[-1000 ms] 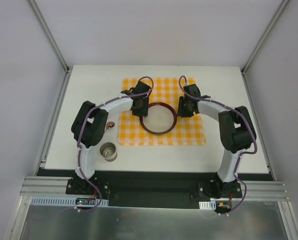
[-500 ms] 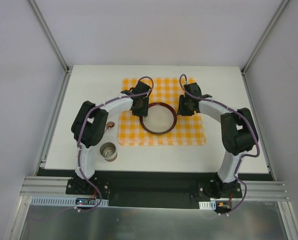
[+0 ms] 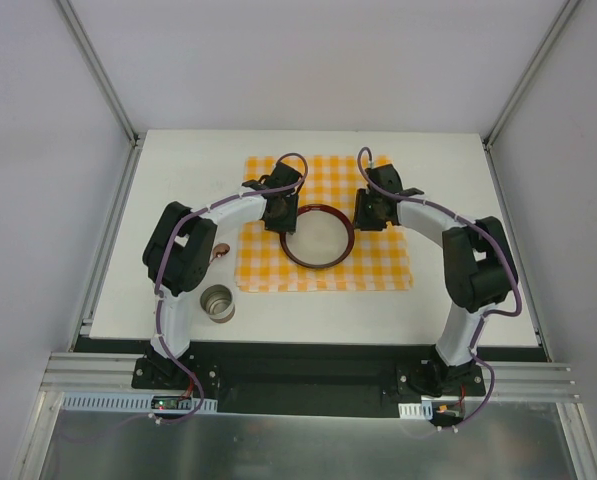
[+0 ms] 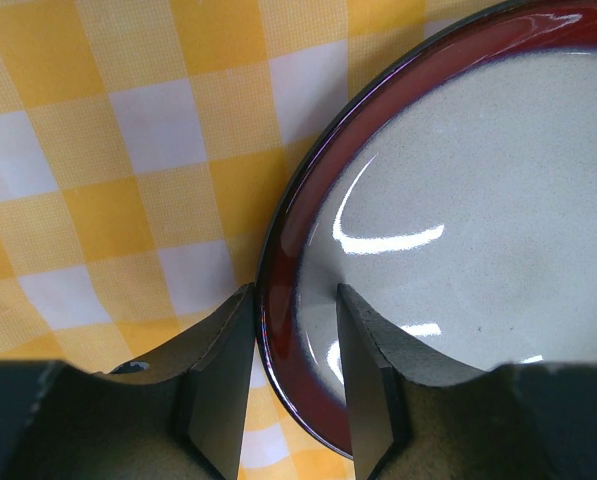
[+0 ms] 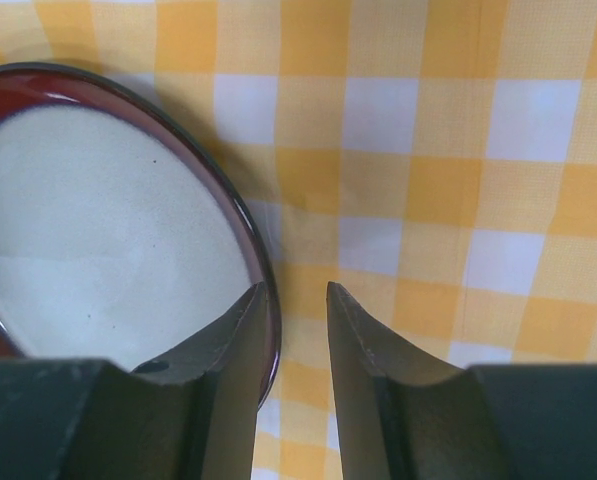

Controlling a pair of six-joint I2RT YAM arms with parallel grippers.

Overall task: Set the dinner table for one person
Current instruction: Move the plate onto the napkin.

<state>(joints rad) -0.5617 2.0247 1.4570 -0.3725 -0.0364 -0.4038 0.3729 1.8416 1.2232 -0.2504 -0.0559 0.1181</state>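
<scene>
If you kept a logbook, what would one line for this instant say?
scene: plate on checkered cloth | left gripper: astride plate's left rim, grip unclear | right gripper: open, astride right rim | cup: aside on table

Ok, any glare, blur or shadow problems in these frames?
Left wrist view: bright curved glare streaks on the plate, inside its rim; the left gripper's fingers are out of focus. Right wrist view: no glare, a soft shadow on the checkered cloth beside the plate's rim; the right gripper's fingers are blurred too. Top view: even light, sharp, no hotspots.
</scene>
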